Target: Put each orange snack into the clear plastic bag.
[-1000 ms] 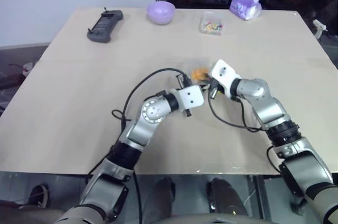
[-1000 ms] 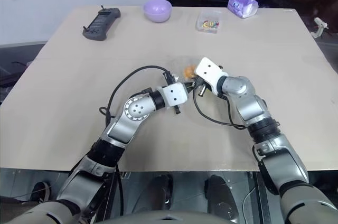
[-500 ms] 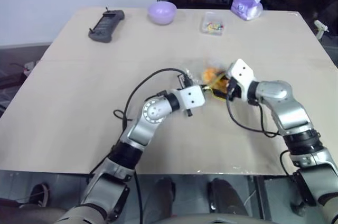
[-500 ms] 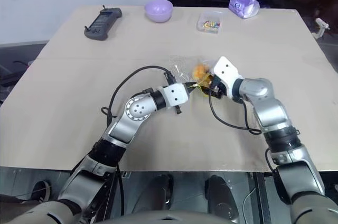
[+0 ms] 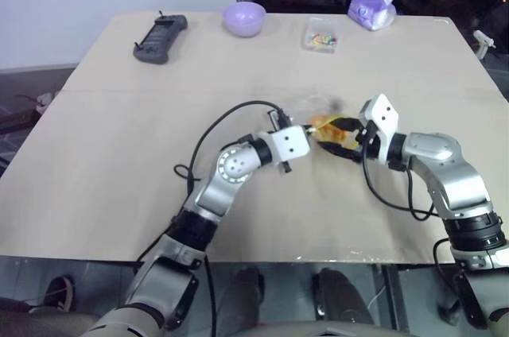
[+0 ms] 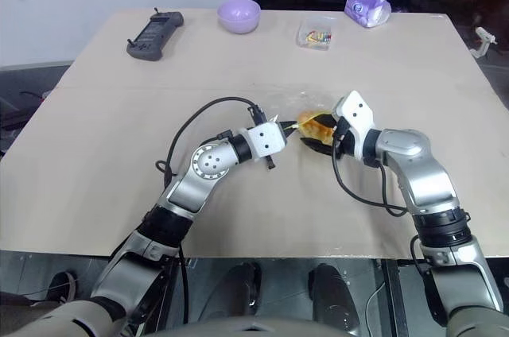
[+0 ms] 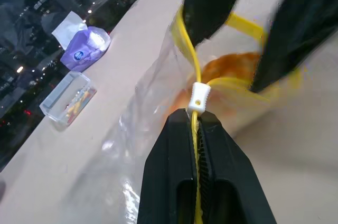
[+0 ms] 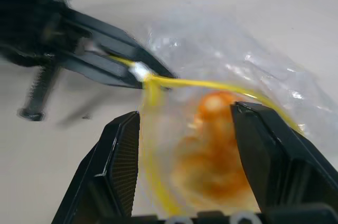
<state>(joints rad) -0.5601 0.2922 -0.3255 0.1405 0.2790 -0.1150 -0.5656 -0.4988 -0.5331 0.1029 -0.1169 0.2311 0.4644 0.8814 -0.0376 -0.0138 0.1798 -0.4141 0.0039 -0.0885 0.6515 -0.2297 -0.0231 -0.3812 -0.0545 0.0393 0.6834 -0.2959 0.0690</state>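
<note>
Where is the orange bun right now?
The orange bun sits inside the clear bag mid-table, between the left claw pinching the yellow strip and the open right claw.

no readable text (anywhere)

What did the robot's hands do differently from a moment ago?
The right gripper stayed at the clear plastic bag but shifted toward the robot's right, fingers open, with the orange snack between them. The left gripper stayed shut on the bag's yellow strip. The lilac bowl hasn't moved.
</note>
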